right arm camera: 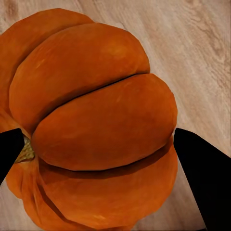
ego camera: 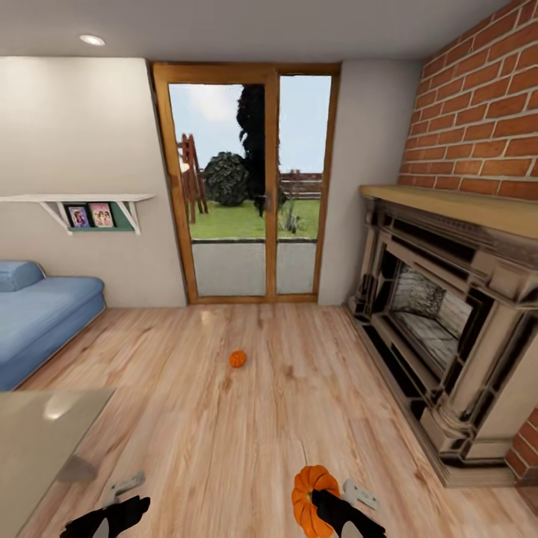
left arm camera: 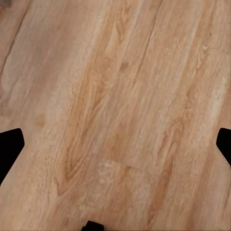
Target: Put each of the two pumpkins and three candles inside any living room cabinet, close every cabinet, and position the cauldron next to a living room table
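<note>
The right gripper point(ego camera: 338, 506) has its jaws clamped on a pumpkin point(ego camera: 309, 499), held above the wood floor point(ego camera: 224, 441) at the near edge of the head view; in the right wrist view the ribbed orange fruit point(right arm camera: 96, 125) sits between the two dark fingers point(right arm camera: 204, 180), its stem towards one of them. The left gripper point(ego camera: 112, 515) hangs with jaws apart over bare boards, nothing between them. A second pumpkin point(ego camera: 237, 359) lies on the floor mid-room, well apart from both arms, before the glass patio door point(ego camera: 250, 187). The glossy desk point(ego camera: 37, 441) shows a corner at the left, beside a blue sofa point(ego camera: 41, 314). A fireplace point(ego camera: 448, 321) in a brick wall point(ego camera: 478, 112) lines the right side.
</note>
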Robot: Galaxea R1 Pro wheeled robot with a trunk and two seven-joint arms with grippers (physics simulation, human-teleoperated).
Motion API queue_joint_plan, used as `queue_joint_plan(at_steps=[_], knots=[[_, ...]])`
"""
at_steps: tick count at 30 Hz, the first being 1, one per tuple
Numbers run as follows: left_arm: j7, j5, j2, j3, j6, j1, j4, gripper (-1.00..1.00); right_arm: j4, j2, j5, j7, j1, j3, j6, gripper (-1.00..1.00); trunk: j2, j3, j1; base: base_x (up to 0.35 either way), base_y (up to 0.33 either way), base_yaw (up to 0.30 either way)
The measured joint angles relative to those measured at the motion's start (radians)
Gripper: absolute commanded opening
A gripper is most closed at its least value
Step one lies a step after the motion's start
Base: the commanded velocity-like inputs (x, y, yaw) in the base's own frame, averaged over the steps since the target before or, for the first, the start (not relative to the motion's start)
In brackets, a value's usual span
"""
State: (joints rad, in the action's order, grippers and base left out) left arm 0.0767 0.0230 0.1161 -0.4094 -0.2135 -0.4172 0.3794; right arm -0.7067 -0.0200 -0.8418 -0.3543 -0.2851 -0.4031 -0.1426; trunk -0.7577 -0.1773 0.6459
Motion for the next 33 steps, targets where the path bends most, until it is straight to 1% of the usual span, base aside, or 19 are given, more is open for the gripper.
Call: queue_joint_plan(at_steps=[10,16,25,28,33], knots=[[0.000,0.000,0.000,0.000,0.000,0.000,0.000,1.00,0.001,0.002,-0.001,0.001,0.000,0.000,0.000,-1.00,0.000,0.000,0.000,0.330,0.000,0.011],[0.000,0.001,0.000,0.001,0.000,0.000,0.000,1.00,0.001,0.002,-0.001,0.001,0.000,0.000,0.001,-1.00,0.000,0.000,0.000,0.330,0.000,0.107],[0.000,0.001,-0.001,0.001,0.000,0.000,0.000,1.00,0.001,0.005,-0.002,0.001,0.000,0.000,0.000,-1.00,0.000,0.000,0.000,0.330,0.000,0.005],[0.000,0.002,-0.001,0.001,0.000,0.000,0.000,1.00,0.001,0.005,-0.002,0.001,0.000,0.000,0.000,-1.00,0.000,0.000,0.000,0.330,0.000,-0.078],[0.000,-0.001,0.000,0.000,0.000,0.000,0.000,1.00,0.001,0.006,-0.002,0.001,0.000,0.000,0.000,-1.00,0.000,0.000,0.000,0.330,0.000,-0.196]])
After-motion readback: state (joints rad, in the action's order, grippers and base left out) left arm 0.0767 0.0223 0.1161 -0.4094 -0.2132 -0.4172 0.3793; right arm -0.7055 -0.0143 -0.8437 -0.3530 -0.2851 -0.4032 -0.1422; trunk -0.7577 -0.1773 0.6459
